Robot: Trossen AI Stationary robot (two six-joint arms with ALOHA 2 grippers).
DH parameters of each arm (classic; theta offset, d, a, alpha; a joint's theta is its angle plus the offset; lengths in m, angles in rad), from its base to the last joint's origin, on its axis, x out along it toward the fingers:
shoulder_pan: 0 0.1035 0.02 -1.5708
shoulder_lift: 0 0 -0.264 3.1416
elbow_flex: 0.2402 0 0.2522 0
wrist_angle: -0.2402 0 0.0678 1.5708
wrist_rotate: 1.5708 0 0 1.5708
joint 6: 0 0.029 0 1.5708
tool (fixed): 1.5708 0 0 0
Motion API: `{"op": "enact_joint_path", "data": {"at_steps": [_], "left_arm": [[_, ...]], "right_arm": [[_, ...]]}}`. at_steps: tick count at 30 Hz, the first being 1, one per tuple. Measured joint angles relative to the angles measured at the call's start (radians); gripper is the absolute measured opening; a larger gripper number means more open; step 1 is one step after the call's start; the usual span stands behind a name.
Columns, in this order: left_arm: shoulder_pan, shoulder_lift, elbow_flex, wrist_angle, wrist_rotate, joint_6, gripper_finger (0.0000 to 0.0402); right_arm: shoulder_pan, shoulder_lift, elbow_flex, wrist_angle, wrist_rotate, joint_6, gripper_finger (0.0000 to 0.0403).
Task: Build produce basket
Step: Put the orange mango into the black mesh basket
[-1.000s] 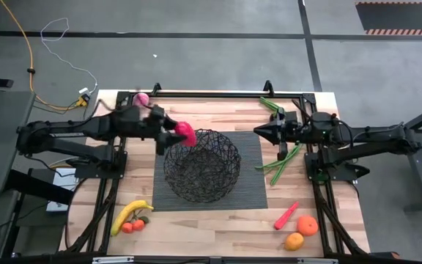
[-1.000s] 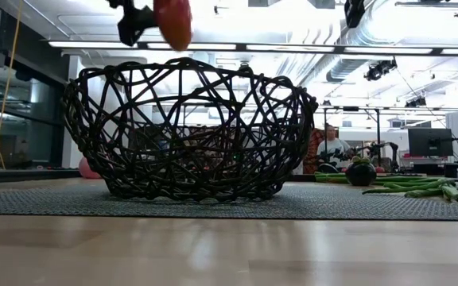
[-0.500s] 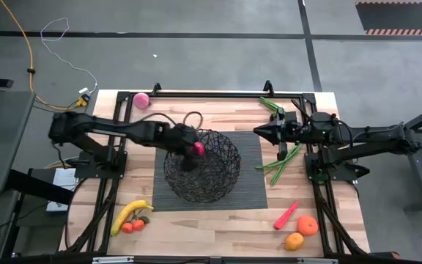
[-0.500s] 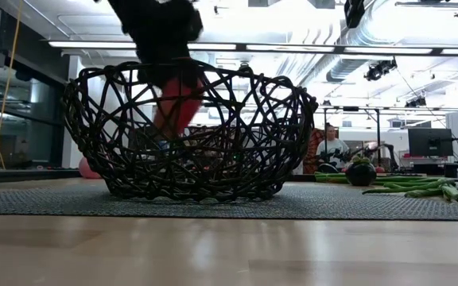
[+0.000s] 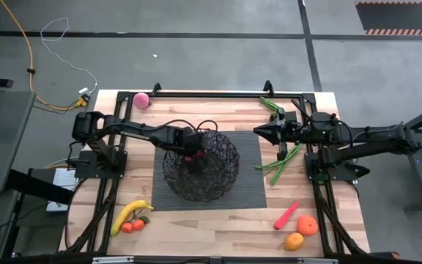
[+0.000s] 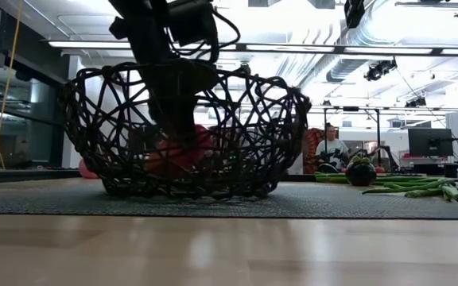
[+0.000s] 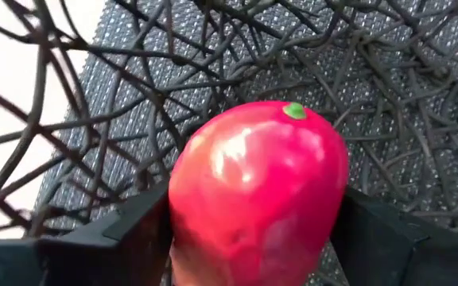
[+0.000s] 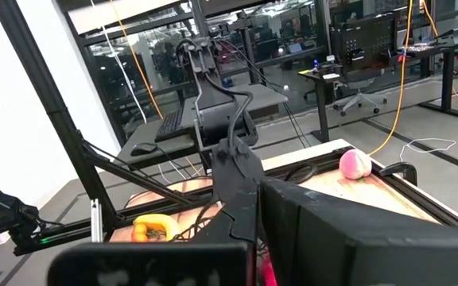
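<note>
A: Where is the left gripper (image 5: 190, 152), and what is its state?

B: It reaches down inside the basket (image 5: 218, 176), near the bottom, its fingers (image 7: 133, 230) closed against both sides of the red mango (image 7: 257, 191).

A: And the basket?

B: It stands on the grey mat (image 5: 251, 192) at mid-table. In the low view the mango (image 6: 183, 151) sits low behind the lattice (image 6: 253, 119).

A: The right gripper (image 5: 258, 130)?

B: Jaws closed and empty, it hovers at the mat's far right corner, apart from the basket.

A: The rest of the produce?

B: Pink ball (image 5: 141, 100) at the far left; banana (image 5: 129, 214) and tomatoes (image 5: 133, 226) near left; beans (image 5: 280, 160) right of the mat; chili (image 5: 286, 215) and oranges (image 5: 302, 231) near right.
</note>
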Motion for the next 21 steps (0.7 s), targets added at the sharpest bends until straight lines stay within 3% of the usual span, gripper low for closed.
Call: {"op": "enact_joint_path", "data": {"at_steps": [12, 21], "left_arm": [[0.017, -0.004, -0.005, 0.033, 0.018, 0.053, 0.0284], [0.054, -0.004, -0.005, 0.011, 0.048, 0.051, 0.0385]], "right_arm": [[0.000, 0.000, 0.000, 0.000, 0.000, 0.000, 0.0000], [0.000, 0.000, 0.000, 0.000, 0.000, 0.000, 0.0000]]}}
